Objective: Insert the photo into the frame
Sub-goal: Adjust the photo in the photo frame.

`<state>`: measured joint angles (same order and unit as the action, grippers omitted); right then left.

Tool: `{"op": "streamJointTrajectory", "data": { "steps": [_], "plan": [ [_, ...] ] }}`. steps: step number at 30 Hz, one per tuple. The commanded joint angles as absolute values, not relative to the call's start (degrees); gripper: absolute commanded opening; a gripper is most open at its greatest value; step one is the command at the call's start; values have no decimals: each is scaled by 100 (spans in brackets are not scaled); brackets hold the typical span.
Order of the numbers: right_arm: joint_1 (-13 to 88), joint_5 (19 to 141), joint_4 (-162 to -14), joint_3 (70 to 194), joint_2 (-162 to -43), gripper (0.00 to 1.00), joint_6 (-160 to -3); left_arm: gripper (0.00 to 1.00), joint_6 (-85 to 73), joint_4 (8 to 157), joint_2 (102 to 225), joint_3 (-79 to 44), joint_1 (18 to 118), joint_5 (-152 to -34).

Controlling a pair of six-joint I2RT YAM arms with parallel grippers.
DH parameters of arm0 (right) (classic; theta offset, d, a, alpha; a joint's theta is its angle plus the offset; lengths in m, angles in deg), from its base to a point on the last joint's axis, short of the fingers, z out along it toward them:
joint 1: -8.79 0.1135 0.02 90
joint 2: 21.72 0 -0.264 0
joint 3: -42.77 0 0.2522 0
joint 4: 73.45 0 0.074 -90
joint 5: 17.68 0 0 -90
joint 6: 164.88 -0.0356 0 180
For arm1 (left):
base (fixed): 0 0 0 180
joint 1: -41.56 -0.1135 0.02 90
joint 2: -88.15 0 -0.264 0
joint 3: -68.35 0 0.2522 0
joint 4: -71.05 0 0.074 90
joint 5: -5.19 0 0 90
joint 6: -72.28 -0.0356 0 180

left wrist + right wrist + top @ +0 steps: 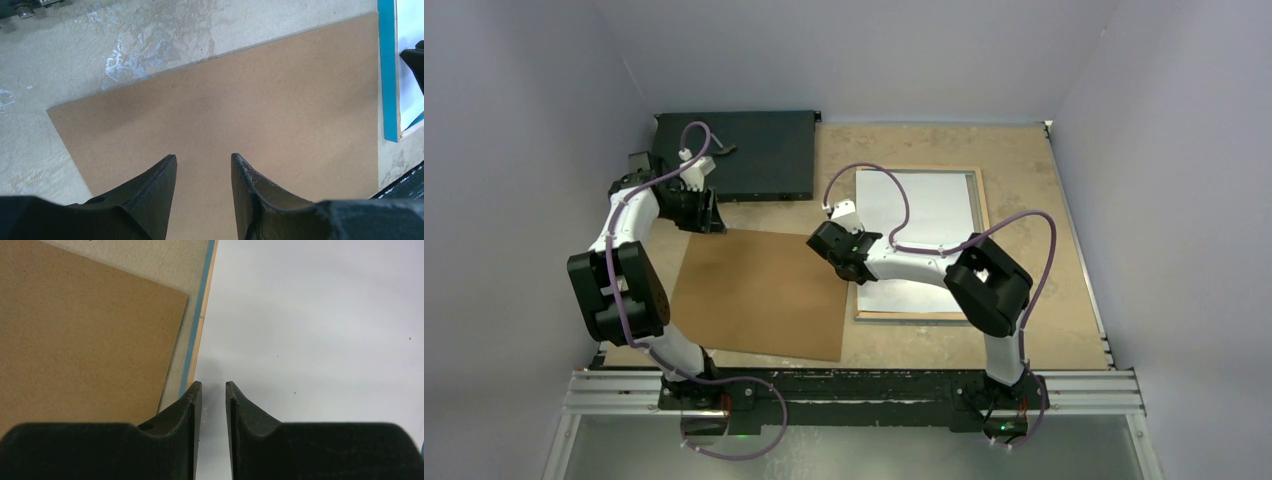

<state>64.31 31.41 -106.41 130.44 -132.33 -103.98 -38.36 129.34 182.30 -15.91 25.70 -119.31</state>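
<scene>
The frame (980, 205) lies flat at the right of the table, bare wood side up, with a blue edge (387, 70) (200, 315) showing on its left. The photo (934, 205) (320, 330) lies inside its rim with the white back up; the printed side is hidden. My right gripper (856, 268) (213, 385) hangs over the photo's left margin, just inside the frame's left edge, jaws a narrow gap apart with nothing between them. My left gripper (709, 222) (202, 160) is open and empty above the brown backing panel's far left corner.
The brown fibreboard backing panel (764, 295) (240, 100) (85, 335) lies left of the frame, slightly skewed, its right corner close to the frame's left edge. A flat black box (744, 155) sits at the back left, behind the left gripper. Walls enclose the table.
</scene>
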Motion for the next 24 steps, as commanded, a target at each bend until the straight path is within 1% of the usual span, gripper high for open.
{"op": "streamJointTrajectory", "data": {
  "steps": [1,7,15,24],
  "plan": [
    [6427,3145,-10729,12966,-13249,27,-10492,43,-3988,12937,18048,-1625,2503,-12120],
    [6428,3022,-10743,13027,-13292,28,-10452,42,-3981,12946,18065,-1661,2494,-12148],
    [6474,2874,-10846,13207,-13158,34,-10408,43,-3990,12951,18079,-1654,2494,-12165],
    [6547,2897,-10834,13211,-13234,34,-10448,43,-4000,12964,18079,-1670,2483,-12159]
  ]
}}
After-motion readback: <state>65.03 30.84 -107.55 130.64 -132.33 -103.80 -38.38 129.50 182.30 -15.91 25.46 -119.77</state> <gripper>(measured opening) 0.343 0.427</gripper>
